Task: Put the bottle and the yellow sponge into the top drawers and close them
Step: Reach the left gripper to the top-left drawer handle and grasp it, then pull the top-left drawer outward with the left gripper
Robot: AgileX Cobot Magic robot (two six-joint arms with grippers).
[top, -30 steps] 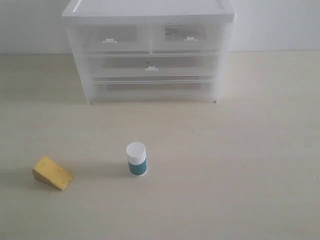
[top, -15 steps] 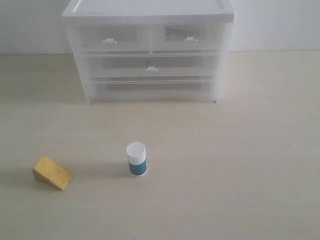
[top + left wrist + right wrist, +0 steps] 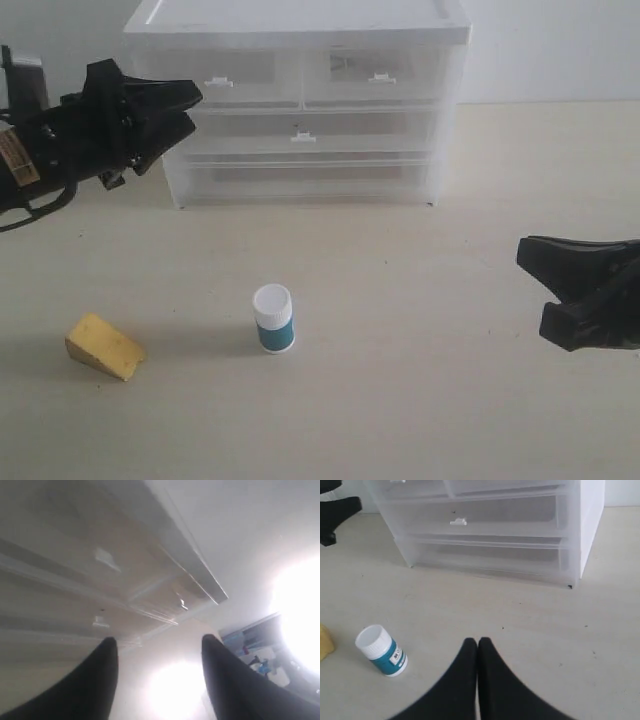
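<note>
table (image 3: 450, 380): pale wood | bottle (image 3: 273, 318) upright, centre | yellow sponge (image 3: 104, 348) left | drawer unit (image 3: 300, 170) at back

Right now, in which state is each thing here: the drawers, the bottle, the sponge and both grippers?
top drawers: both shut, flush with the cabinet front.
full-width drawers: shut.
bottle: upright on the table, cap on, not held.
yellow sponge: resting on the table, not held.
left gripper: open, empty, near the cabinet.
right gripper: shut, empty.
</note>
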